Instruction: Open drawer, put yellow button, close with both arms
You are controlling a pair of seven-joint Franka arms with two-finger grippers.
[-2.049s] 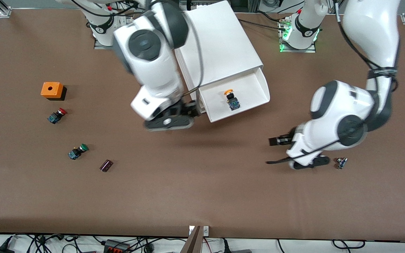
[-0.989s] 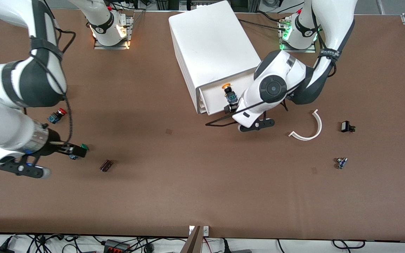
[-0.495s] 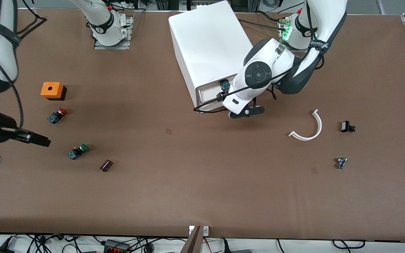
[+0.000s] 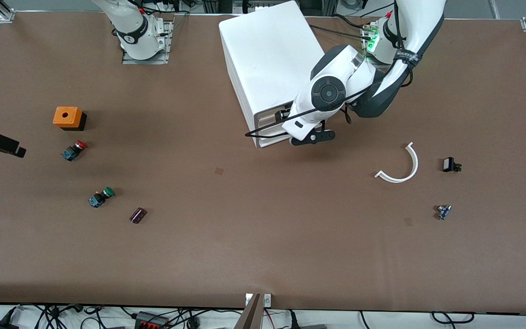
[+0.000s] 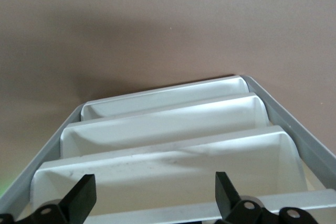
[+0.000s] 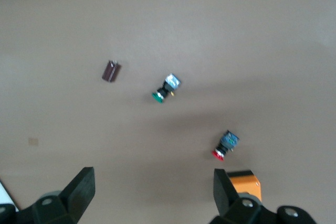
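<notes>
We see the left gripper (image 5: pixel 152 203) spread apart at the cabinet (image 4: pixel 272 55) front, by the drawer (image 5: pixel 168 169); the right gripper (image 6: pixel 152 198) is spread too, over the table (image 4: pixel 244 237) edge.

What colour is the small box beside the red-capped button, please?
Orange, on a black base; the small box shows best in the front view.

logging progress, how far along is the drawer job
Done: yellow-capped button out of sight, white plastic top drawer looks pushed in. In hand: open left gripper at its front. Open right gripper waits over the brown table's right-arm end. Left: confirming it's flush.
</notes>
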